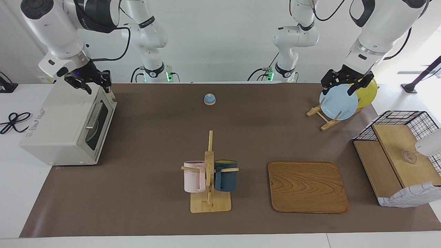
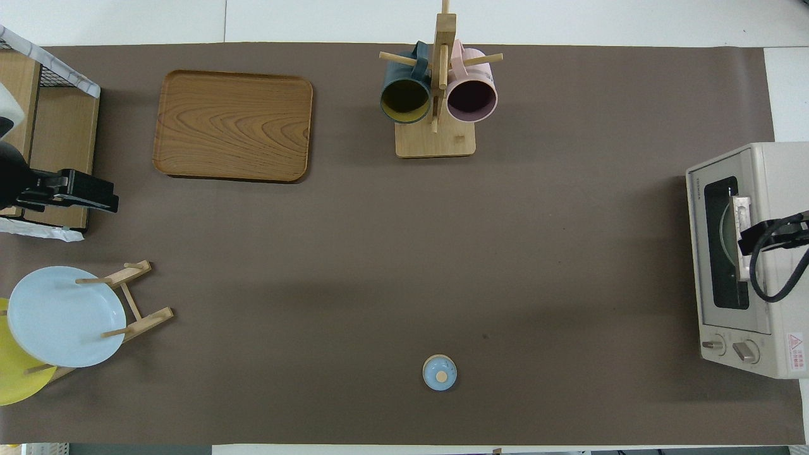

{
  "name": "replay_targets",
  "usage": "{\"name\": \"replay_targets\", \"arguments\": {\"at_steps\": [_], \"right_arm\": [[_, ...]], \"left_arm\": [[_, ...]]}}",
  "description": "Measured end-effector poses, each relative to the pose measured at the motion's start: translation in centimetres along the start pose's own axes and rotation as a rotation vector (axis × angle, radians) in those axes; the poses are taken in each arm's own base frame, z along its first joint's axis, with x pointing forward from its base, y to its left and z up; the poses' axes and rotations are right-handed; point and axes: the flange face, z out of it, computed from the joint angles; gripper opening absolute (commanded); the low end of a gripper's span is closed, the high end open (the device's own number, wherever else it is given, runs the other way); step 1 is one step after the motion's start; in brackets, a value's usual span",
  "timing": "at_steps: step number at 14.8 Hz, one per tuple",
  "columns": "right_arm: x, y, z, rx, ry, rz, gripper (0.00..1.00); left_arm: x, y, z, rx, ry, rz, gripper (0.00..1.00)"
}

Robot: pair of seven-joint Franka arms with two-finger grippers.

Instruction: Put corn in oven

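Observation:
The off-white oven (image 1: pixel 58 120) (image 2: pixel 774 164) stands at the right arm's end of the table. Its dark glass door (image 1: pixel 99 125) (image 2: pixel 720 253) is closed and the bar handle (image 1: pixel 93 116) is free. The corn is out of view. My right gripper (image 1: pixel 92 84) (image 2: pixel 761 234) hangs open over the oven's top edge by the door, holding nothing. My left gripper (image 1: pixel 338 89) (image 2: pixel 95 197) waits open high above the table, also holding nothing.
A plate rack (image 1: pixel 322 119) holds the blue plate and a yellow plate (image 1: pixel 368 91). A mug tree (image 1: pixel 209 172) carries a pink and a dark blue mug. A wooden tray (image 1: pixel 306 186), a wire basket (image 1: pixel 399 158) and a small blue bell (image 1: pixel 209 99) also stand here.

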Motion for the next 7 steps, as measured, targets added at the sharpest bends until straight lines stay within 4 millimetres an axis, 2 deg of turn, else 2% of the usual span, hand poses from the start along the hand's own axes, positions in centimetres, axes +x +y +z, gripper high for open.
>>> {"name": "replay_targets", "arguments": {"at_steps": [3, 7], "right_arm": [[0.4, -2.6, -2.0, -0.003, -0.004, 0.016, 1.0], [-0.8, -4.2, -3.6, 0.02, -0.005, -0.002, 1.0]], "left_arm": [[0.0, 0.0, 0.0, 0.0, 0.0, 0.0, 1.0], [0.0, 0.0, 0.0, 0.0, 0.0, 0.0, 1.0]]}}
